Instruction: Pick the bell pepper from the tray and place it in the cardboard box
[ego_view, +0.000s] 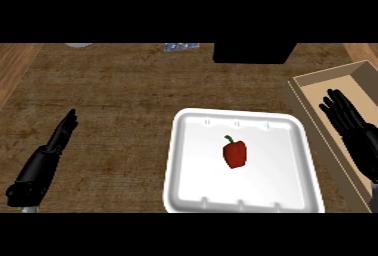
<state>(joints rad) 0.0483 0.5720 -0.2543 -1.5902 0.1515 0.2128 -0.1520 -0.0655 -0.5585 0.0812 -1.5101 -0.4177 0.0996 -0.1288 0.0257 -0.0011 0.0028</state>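
Observation:
A red bell pepper (235, 153) with a green stem lies near the middle of the white tray (192, 175). To the right of the tray stands the open cardboard box (310, 97). My right hand (348, 122) is over the box, fingers straight and spread, holding nothing. My left hand (55, 140) is far left of the tray above the counter, seen edge-on with fingers straight, also holding nothing.
A black object (254, 52) stands at the counter's back, beyond the tray. A small bluish item (181, 46) and a pale round thing (77, 45) lie at the back left. Brown counter surface (118, 100) stretches between my left hand and the tray.

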